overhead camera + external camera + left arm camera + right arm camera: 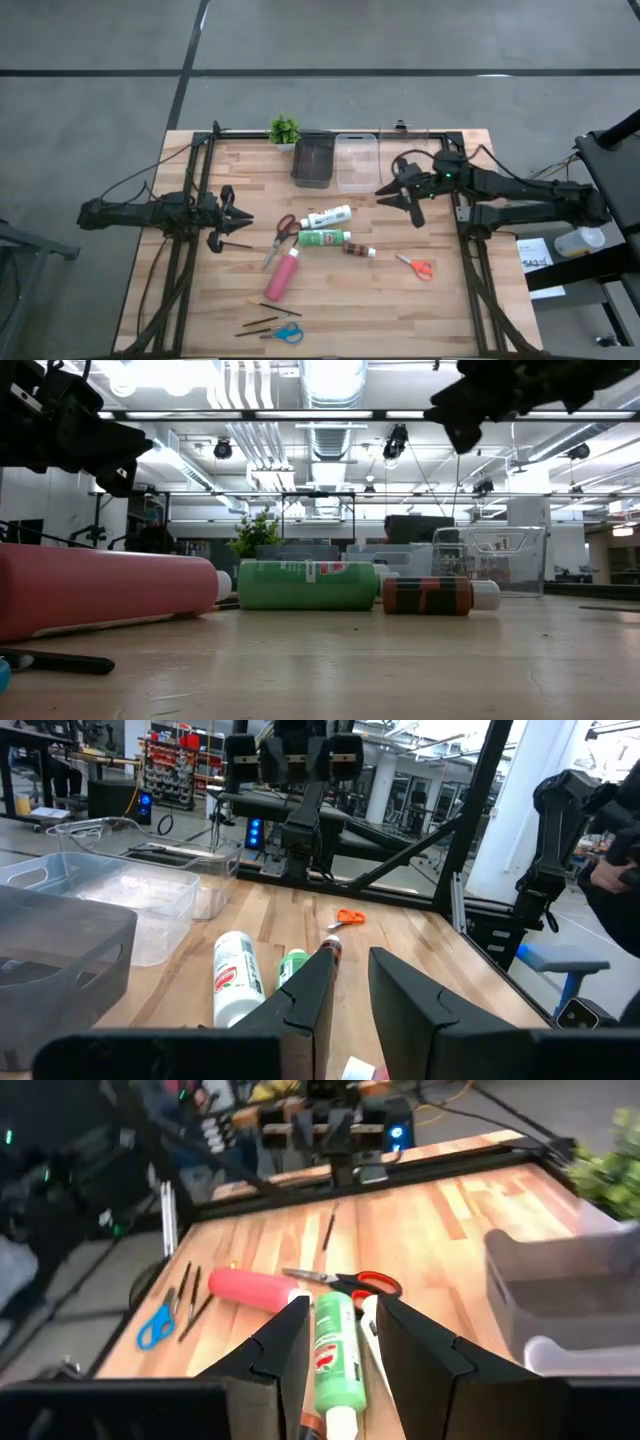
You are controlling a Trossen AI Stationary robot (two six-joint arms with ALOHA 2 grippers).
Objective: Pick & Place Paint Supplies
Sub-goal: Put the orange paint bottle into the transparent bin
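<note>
Wooden table (440,310) fills the high view, the supplies scattered at its centre. Left gripper (238,219) sits at centre left, empty, its fingers a little apart and aimed at the red scissors (281,237). Right gripper (397,196) hangs at upper right of centre, part open and empty, beside the clear bin (356,162); the grey bin (311,161) and a plant (284,130) stand at the top edge. White tube (327,217) lies above the green tube (323,238), with the brown tube (359,250) just right of it and the pink tube (282,274) below. Orange scissors (416,266) lie at lower right; blue scissors (287,334) and brushes (266,314) at the bottom.

Low view: the pink tube (100,592) is at the left, the green tube (305,585) at centre, the brown tube (428,596) right of it, and the clear bin (490,558) behind.

Left wrist view: past the parted fingers (305,1003) lie the white tube (233,979), the green tube (291,967) and, farther off, the orange scissors (347,918); the bins sit at the left.

Right wrist view: the green tube (335,1351) lies between the fingers (285,1342) in the frame, with the pink tube (254,1288), red scissors (352,1281) and blue scissors (156,1324) beyond.
</note>
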